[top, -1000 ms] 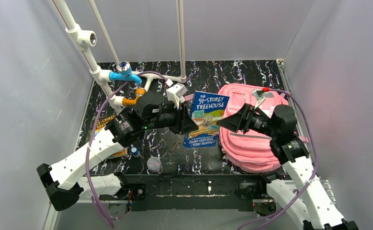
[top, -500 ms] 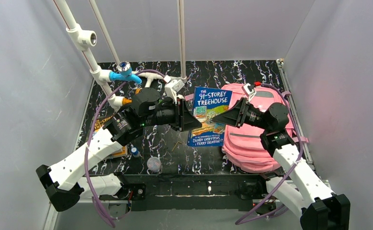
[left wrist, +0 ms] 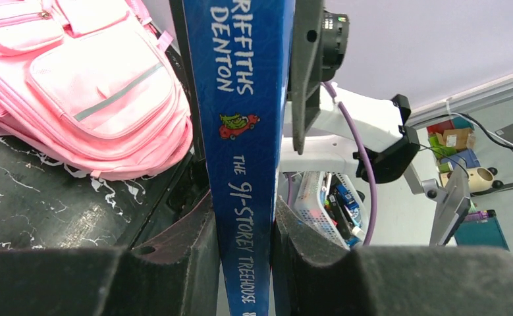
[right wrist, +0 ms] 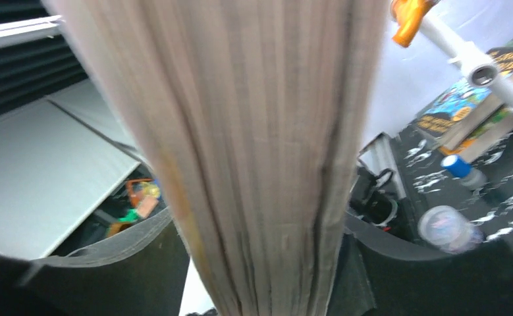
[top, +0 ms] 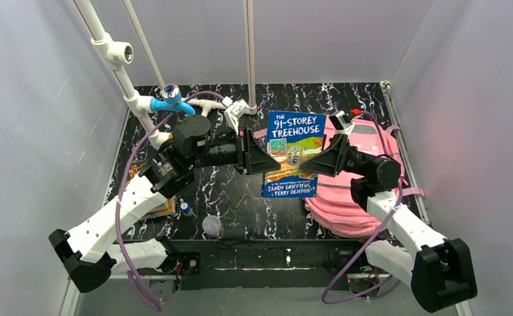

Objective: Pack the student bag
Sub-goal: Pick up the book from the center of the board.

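The pink student bag (top: 365,197) lies flat at the right of the mat, also seen in the left wrist view (left wrist: 102,85). A blue book, "The 91-Storey Treehouse" (top: 295,155), hangs in the air beside the bag, cover facing up. My left gripper (top: 267,160) is shut on its spine edge (left wrist: 250,131), both pads pressed against the covers (left wrist: 245,257). My right gripper (top: 308,162) straddles the opposite page edge (right wrist: 253,151). Its jaws stand open on either side of the pages (right wrist: 260,276), with a small gap still showing.
A second book (top: 149,172) lies at the mat's left edge, partly under the left arm. A small blue-capped bottle (top: 186,209) and a clear round lid (top: 211,226) sit near the front. A white pipe frame (top: 135,99) stands at the back left.
The left arm carried the book up. The right arm swung in to the book's page edge, and its jaws narrowed around it.
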You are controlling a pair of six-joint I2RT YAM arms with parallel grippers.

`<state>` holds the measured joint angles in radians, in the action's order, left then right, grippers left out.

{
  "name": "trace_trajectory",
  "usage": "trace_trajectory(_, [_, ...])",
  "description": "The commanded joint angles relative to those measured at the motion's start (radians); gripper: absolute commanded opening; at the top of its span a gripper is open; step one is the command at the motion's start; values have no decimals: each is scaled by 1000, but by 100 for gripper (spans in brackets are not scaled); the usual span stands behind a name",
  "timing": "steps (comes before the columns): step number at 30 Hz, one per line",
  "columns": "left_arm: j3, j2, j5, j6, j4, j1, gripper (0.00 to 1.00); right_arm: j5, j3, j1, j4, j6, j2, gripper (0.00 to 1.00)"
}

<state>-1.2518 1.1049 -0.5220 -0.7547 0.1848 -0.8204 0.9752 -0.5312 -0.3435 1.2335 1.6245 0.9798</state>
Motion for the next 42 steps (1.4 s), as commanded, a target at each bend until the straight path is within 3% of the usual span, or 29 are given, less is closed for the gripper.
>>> trace_trajectory(1, [-51, -56, -69, 1, -115, 12, 0, -5, 2, -12, 423, 244, 56, 65])
trace_trajectory(4, [-57, -56, -80, 23, -92, 15, 0, -11, 4, -12, 319, 180, 33, 53])
trace_trajectory(8, [-106, -42, -62, 106, 32, 13, 3, 8, -36, -13, -53, -46, -41, 3])
trace_trajectory(12, [-180, -28, 10, 229, 225, 14, 56, -45, -176, -12, -712, -478, -135, 1])
trace_trajectory(13, [-164, -43, 34, 247, 240, 14, 64, -71, -219, -13, -885, -566, -142, 1])
trace_trajectory(17, [-33, -90, 53, 309, 140, 14, 82, -165, -292, -12, -1102, -694, -132, 1])
trace_trajectory(25, [108, -65, 48, 360, 20, 13, 91, -362, -342, -12, -1292, -726, -143, 1])
trace_trajectory(32, [174, -4, -13, 304, -73, 14, 96, -643, -531, -12, -1685, -907, -142, 1])
trace_trajectory(35, [194, 36, -114, 253, -124, 14, 98, -796, -612, -12, -1830, -980, -144, 1])
trace_trajectory(42, [231, 92, -190, 143, -235, 6, 98, -836, -676, -12, -1891, -1024, -155, 1])
